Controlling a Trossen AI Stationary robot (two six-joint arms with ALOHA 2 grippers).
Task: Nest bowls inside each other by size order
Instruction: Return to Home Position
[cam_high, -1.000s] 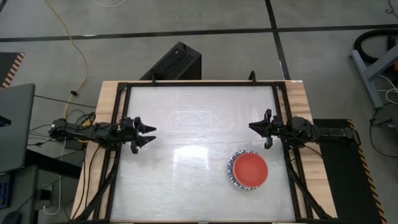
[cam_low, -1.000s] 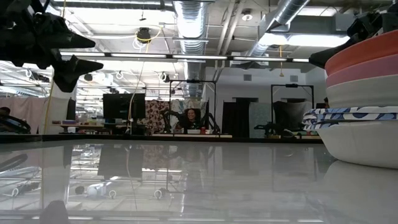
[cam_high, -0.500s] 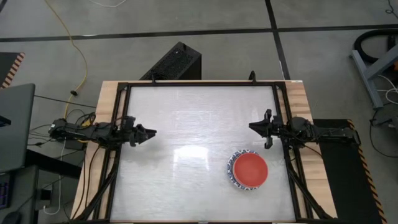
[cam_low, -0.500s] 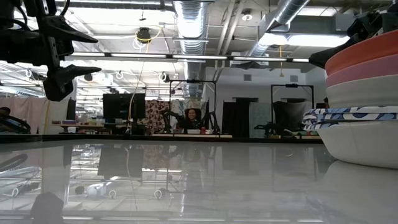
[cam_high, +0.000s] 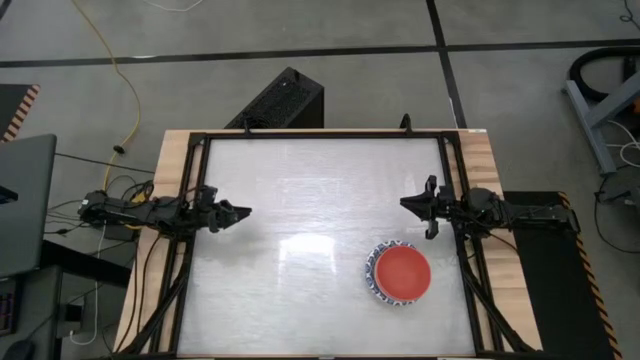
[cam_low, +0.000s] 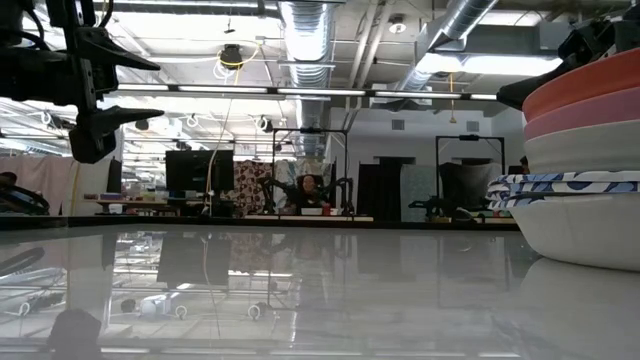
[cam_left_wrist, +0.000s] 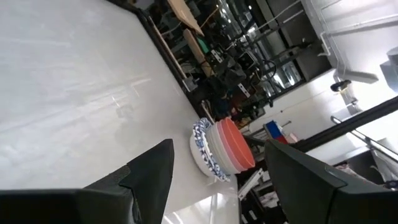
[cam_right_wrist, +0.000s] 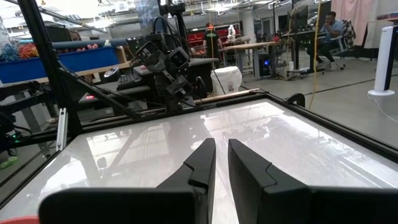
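Observation:
The bowls stand nested in one stack on the table's near right part, with the red bowl on top. Below it come a pink one, a cream one and bowls with blue patterned rims. The stack rests on its lowest bowl's base. My left gripper hovers open at the table's left edge, pointing level across the table. My right gripper hovers at the right edge, beyond the stack. A narrow gap shows between its fingers and nothing is in it.
A black frame runs round the white tabletop, with wooden edges outside it. A black box stands beyond the far edge. A person sits far off in the room. Bare tabletop lies left and in the middle.
My left gripper has rolled about the line it points along, staying in place and open. Its two fingers lay side by side seen from above and now stand one over the other. The right arm and the bowl stack have kept still.

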